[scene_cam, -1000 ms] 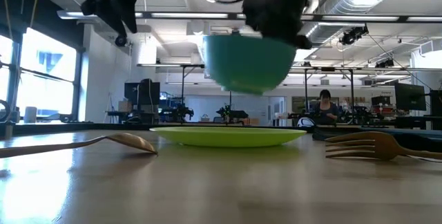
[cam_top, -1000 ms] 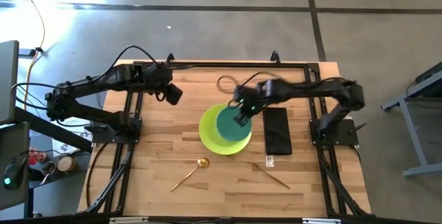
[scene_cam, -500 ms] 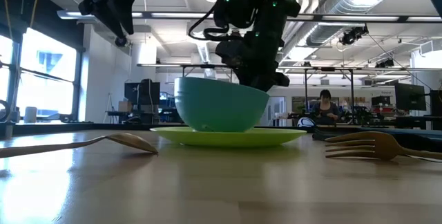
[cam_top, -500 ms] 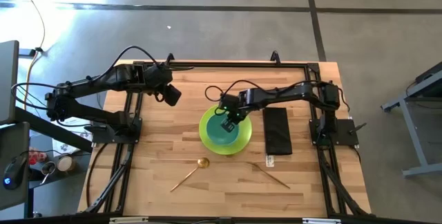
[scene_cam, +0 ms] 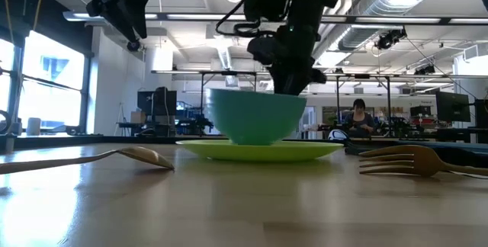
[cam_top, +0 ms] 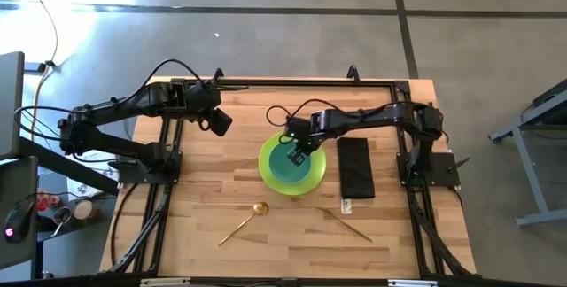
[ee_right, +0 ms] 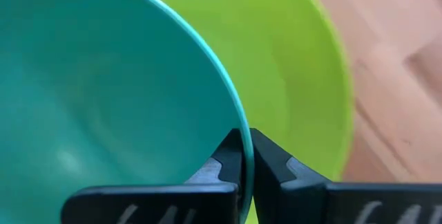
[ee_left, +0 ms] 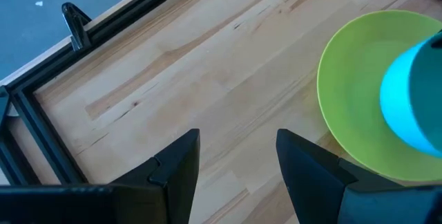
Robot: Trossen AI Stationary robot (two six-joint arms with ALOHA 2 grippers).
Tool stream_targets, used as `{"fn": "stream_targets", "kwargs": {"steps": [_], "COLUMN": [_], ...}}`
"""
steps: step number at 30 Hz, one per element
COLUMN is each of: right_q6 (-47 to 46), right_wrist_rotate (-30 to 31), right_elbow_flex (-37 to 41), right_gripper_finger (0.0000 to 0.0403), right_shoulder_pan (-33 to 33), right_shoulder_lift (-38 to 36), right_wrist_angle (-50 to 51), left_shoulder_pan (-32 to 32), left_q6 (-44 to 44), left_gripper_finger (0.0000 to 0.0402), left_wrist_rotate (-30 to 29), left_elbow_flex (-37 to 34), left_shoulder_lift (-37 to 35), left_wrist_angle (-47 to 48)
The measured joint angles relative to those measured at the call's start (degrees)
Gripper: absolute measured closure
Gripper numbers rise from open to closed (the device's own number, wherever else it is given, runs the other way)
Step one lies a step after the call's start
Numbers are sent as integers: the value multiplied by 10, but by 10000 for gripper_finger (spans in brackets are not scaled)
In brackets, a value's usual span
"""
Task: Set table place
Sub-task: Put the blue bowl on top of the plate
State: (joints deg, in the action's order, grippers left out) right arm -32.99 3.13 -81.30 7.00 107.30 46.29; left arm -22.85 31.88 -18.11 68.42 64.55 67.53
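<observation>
Right gripper (cam_top: 298, 148) pinching teal bowl (cam_top: 289, 165) rim on green plate (cam_top: 268, 174), centre of table (cam_top: 213, 181).

High view: left gripper (cam_top: 221, 121) is hovering upper left of the plate. Low view: the bowl (scene_cam: 258, 117) is sitting on the plate (scene_cam: 259, 150), mid-frame. Left wrist view: its fingers (ee_left: 173, 172) are standing apart, holding nothing. Right wrist view: fingers (ee_right: 231, 158) are clamping the bowl rim (ee_right: 207, 92).

A teal bowl (cam_top: 290, 165) sits on a lime plate (cam_top: 268, 174), beside a dark napkin (cam_top: 356, 167), gold spoon (cam_top: 244, 220) and fork (cam_top: 347, 225).
</observation>
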Motion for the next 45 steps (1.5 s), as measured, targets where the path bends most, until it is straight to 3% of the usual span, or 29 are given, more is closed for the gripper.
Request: {"fn": "stream_targets", "kwargs": {"steps": [45], "right_q6": [-16], "right_wrist_rotate": [-9], "right_elbow_flex": [16], "right_gripper_finger": [393], "right_shoulder_pan": [-5], "right_shoulder_lift": [-3], "right_wrist_angle": [6], "left_shoulder_pan": [0], "left_q6": [9], "left_gripper_finger": [218], "left_wrist_rotate": [1], "left_elbow_flex": [0], "left_shoulder_lift": [0], "left_wrist_angle": [-1]}}
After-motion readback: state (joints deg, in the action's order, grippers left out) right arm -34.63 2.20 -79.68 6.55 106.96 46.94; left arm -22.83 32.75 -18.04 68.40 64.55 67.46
